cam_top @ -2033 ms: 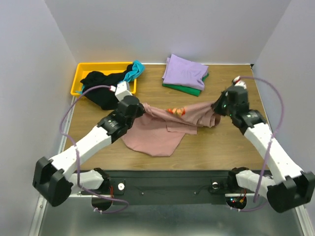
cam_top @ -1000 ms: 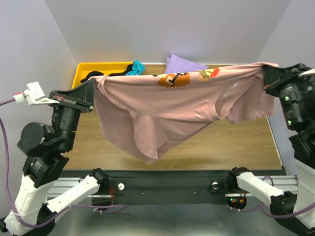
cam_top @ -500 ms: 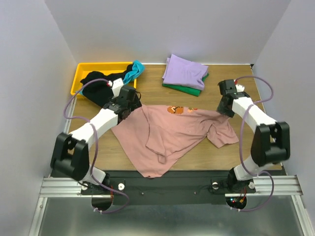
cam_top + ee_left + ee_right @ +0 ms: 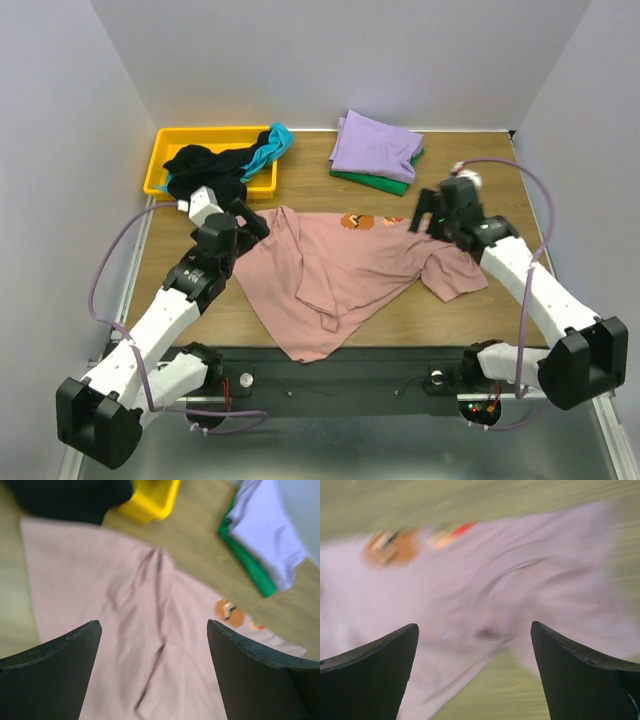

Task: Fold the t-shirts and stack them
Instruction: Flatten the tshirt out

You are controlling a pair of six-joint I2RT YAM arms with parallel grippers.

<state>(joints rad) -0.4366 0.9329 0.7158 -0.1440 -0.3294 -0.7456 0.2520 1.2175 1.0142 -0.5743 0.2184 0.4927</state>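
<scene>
A dusty-pink t-shirt [image 4: 350,270] lies rumpled across the middle of the wooden surface [image 4: 460,320], its hem reaching the near edge. The left pincer [image 4: 152,625] and right pincer [image 4: 474,626] hover over it, both spread wide, holding nothing.

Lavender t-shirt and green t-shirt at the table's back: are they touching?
Touching. The top view shows the lavender t-shirt lying directly on the green t-shirt, covering most of it.
</scene>
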